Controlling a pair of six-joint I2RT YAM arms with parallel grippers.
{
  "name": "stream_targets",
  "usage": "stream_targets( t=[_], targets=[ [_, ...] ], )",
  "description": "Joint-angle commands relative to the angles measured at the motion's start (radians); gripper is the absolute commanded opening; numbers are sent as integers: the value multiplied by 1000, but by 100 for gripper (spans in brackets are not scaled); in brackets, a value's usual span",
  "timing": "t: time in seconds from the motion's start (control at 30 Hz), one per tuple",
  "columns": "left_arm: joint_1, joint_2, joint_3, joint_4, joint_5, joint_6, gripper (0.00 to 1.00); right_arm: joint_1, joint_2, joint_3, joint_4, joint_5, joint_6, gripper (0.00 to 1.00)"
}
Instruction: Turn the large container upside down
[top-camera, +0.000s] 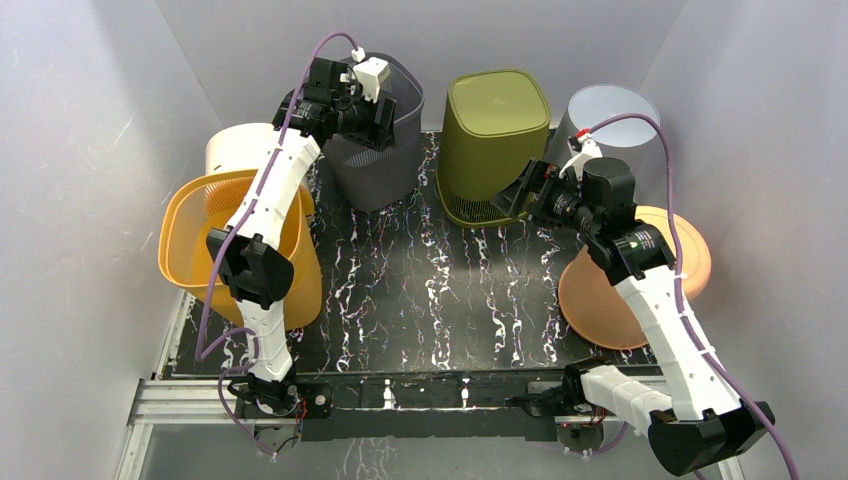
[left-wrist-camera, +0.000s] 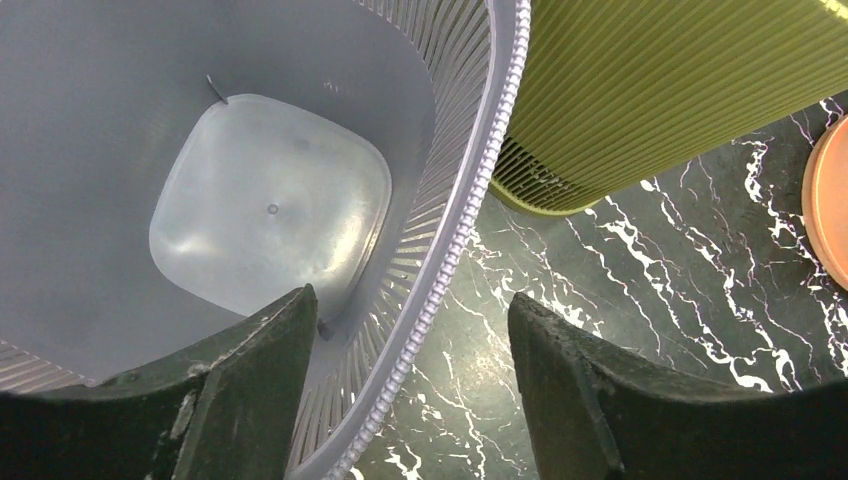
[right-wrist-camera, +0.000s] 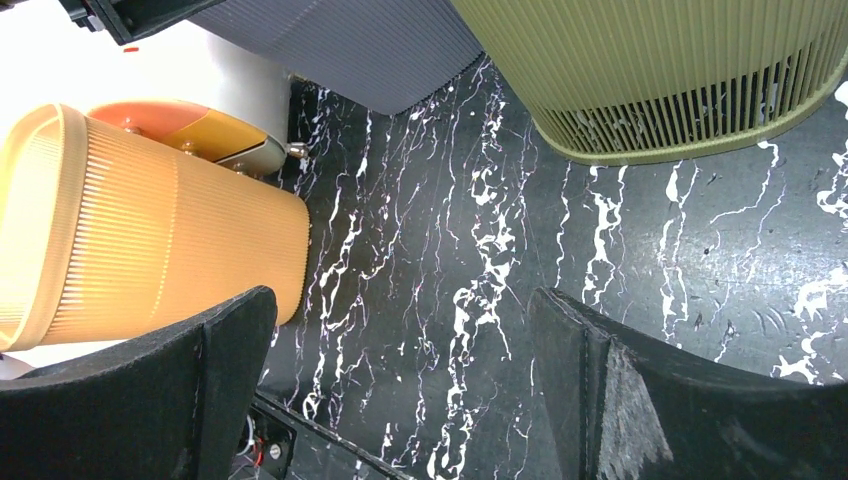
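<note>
Grey-walled booth, black white-veined table (top-camera: 420, 300).

- Left gripper (left-wrist-camera: 412, 305): jaws parted, straddling rim of grey container (left-wrist-camera: 270, 210). One finger inside wall, other outside. Table shows between rim and outer finger, so no clamp.
- Grey container: upright, mouth up, at table's far edge, left of centre.
- Right gripper (right-wrist-camera: 402, 300): jaws spread wide, holding nothing, over bare table near olive container (top-camera: 495, 140).
- Olive container: far edge, centre, closed end up.
- Orange basket (top-camera: 200, 240): upright, at left edge.

overhead: grey bin (top-camera: 388, 172) rim part-hidden by left arm (top-camera: 345, 105) | white tub (top-camera: 235, 146) mostly behind orange basket (top-camera: 180, 262) | left wrist cam: grey bin cut off top, left
</note>
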Motion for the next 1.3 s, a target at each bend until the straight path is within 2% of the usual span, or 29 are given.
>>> stream_targets(
  t=[0.0, 0.23, 0.37, 0.53, 0.7, 0.93, 1.27],
  targets=[
    [-2, -33, 3, -28, 25, -8, 64, 0, -9, -9, 74, -10, 13, 98],
    [-2, -29, 21, -43, 57, -28, 37, 0, -23, -35, 82, -2, 26, 98],
    [-2, -27, 43, -59, 70, -43, 17, 1, -24, -40, 79, 1, 28, 98],
    [-2, -50, 48, -66, 89, -68, 0, 1, -18, -58, 97, 4, 42, 98],
    [-13, -113, 17, -51, 125, -127, 0, 0, 22, -107, 228, 7, 89, 98],
    [-58, -229, -107, -18, 134, -192, 0, 1, 170, -107, 416, 38, 152, 98],
    [-104, -387, -289, -16, 114, -247, 0, -2, 335, -53, 536, 147, 159, 98]
  ],
)
